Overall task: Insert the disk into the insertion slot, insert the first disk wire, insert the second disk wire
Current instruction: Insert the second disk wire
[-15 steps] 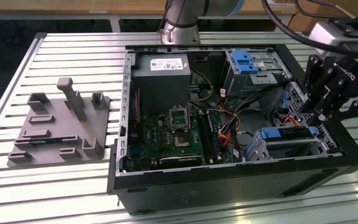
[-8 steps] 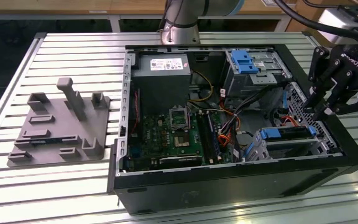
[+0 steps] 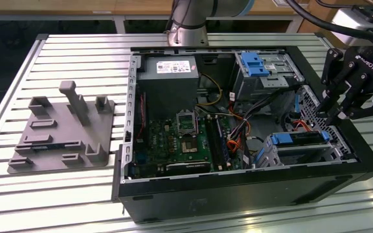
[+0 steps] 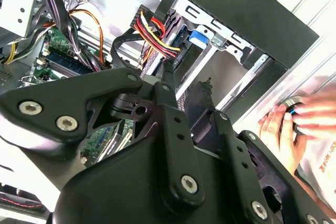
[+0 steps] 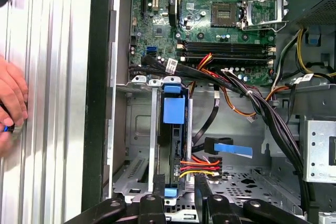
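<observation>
One arm, mounted at the far edge of the slatted table (image 3: 63,194), reaches over the open computer case (image 3: 238,189). Its wrist is at the exterior view's right end of the case. The gripper (image 3: 337,116) points downward into the case, directly above the insertion slot (image 3: 306,151), with its dark linkage bars angled inward toward the fingertips.

In the first wrist view the gripper (image 5: 180,181) has its two fingers (image 5: 159,195) spread apart. They straddle the near end of the disk (image 5: 174,111) and nothing is clamped between them.

The disk (image 3: 296,138) sits inside the insertion slot (image 5: 136,129), seen edge-on, with its blue carrier handle at the end nearest the motherboard (image 3: 180,141).

A red, yellow and black wire bundle (image 5: 199,167) meets the side of the disk close to the fingertips. In the second wrist view the same bundle (image 4: 157,35) runs to a dark connector beyond the linkage. A blue flat wire (image 5: 231,149) lies on the case floor near the disk; whether its dark end is seated cannot be told.

A person's hand (image 5: 11,103) rests on the table just outside the case wall, also visible in the second wrist view (image 4: 294,124).

A grey fixture plate (image 3: 63,131) stands well apart, at the exterior view's left.
</observation>
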Robot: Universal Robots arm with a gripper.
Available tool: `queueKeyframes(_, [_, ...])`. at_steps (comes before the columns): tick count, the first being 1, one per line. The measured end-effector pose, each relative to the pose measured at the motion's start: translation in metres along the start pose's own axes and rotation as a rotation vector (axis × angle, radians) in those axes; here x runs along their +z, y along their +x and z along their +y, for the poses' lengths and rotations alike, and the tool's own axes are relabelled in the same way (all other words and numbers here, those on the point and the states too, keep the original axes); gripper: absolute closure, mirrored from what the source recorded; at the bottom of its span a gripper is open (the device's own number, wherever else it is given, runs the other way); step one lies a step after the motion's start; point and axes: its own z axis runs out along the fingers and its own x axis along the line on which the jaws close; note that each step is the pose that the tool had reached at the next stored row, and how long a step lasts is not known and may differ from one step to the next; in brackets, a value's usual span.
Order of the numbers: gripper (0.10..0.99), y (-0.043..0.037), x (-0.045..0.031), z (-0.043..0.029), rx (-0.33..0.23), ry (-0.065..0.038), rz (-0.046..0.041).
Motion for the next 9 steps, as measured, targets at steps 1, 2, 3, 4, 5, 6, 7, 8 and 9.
queueKeyframes(1, [0.725,0.0000,0.0000,0.0000,0.000,0.000,0.0000])
queueKeyframes(2, [0.725,0.0000,0.0000,0.0000,0.000,0.000,0.0000])
queueKeyframes(3, [0.725,0.0000,0.0000,0.0000,0.000,0.000,0.0000])
queueKeyframes(4, [0.725,0.0000,0.0000,0.0000,0.000,0.000,0.0000])
queueKeyframes(5, [0.725,-0.0008,-0.0001,-0.0002,0.000,0.000,0.0001])
queueKeyframes(6, [0.725,-0.0022,-0.0002,-0.0002,0.000,0.000,0.0005])
queueKeyframes(7, [0.725,-0.0053,-0.0003,-0.0003,0.000,0.000,0.0019])
queueKeyframes(8, [0.725,-0.0097,-0.0004,-0.0003,0.000,0.000,0.0039])
queueKeyframes(9, [0.725,-0.0141,-0.0005,-0.0004,0.000,0.000,0.0060])
